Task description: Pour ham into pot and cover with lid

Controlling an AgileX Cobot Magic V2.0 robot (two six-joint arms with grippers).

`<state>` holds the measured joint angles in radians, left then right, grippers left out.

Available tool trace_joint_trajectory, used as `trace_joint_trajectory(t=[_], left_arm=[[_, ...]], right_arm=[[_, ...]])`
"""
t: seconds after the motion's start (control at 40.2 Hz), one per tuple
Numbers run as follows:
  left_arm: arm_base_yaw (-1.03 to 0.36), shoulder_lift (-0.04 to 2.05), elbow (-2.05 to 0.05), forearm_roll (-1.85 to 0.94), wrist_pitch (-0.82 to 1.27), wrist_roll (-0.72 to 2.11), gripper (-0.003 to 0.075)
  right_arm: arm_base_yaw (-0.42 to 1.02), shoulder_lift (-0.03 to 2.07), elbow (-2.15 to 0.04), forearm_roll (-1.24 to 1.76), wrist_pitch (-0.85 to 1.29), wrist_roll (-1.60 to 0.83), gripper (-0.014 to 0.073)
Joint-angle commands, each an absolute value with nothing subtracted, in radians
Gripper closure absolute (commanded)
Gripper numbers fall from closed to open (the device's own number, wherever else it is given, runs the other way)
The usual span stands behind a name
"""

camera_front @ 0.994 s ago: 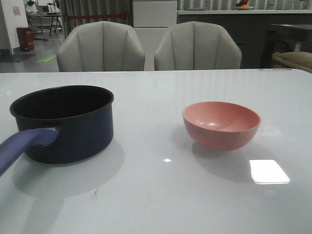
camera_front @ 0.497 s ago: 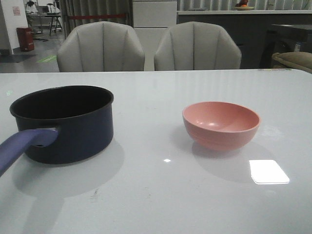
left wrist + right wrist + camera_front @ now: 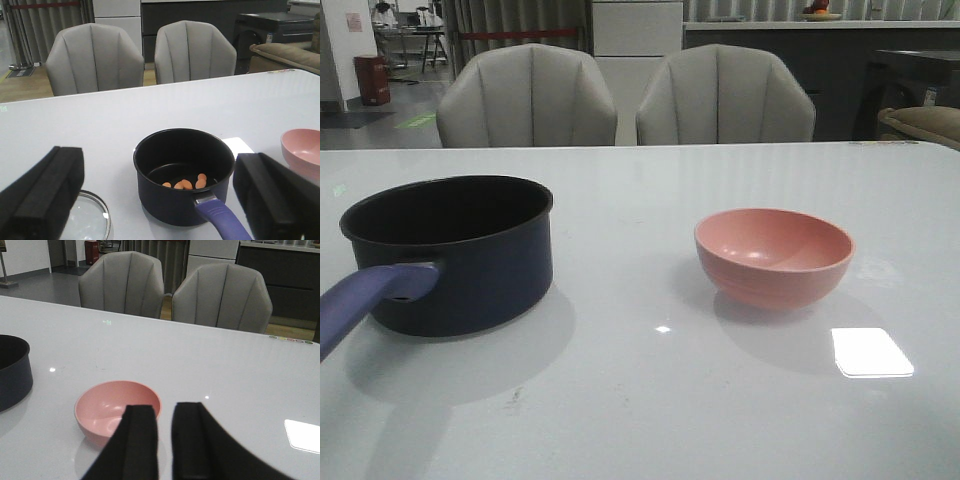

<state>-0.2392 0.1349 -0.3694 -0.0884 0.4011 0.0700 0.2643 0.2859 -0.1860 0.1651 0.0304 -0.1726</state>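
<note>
white glossy table | two grey padded chairs behind | curtains | dim room

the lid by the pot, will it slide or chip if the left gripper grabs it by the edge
Likely slippery: the lid looks like smooth glass lying flat on the glossy table beside the pot, so an edge grab may skid it. Glass could chip if dropped. Only part shows; the open left gripper hides the rest.

Showroom-like dining area: white table, padded chairs.
</note>
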Motion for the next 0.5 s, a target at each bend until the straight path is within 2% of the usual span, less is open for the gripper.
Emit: trace_joint_trajectory(t=[0.0,0.472], left_arm=[[-0.247,0.148,-0.396,-0.094,0.314,0.069,0.0083],[-0.247,0.233,-0.470,-0.097,0.332,0.028,0.0080]], right_arm=[[0.264,0.291,-0.213,0.165,-0.048,-0.181,0.0445],[0.264,0.291,-0.213,0.165,-0.049,-0.181,0.0444]])
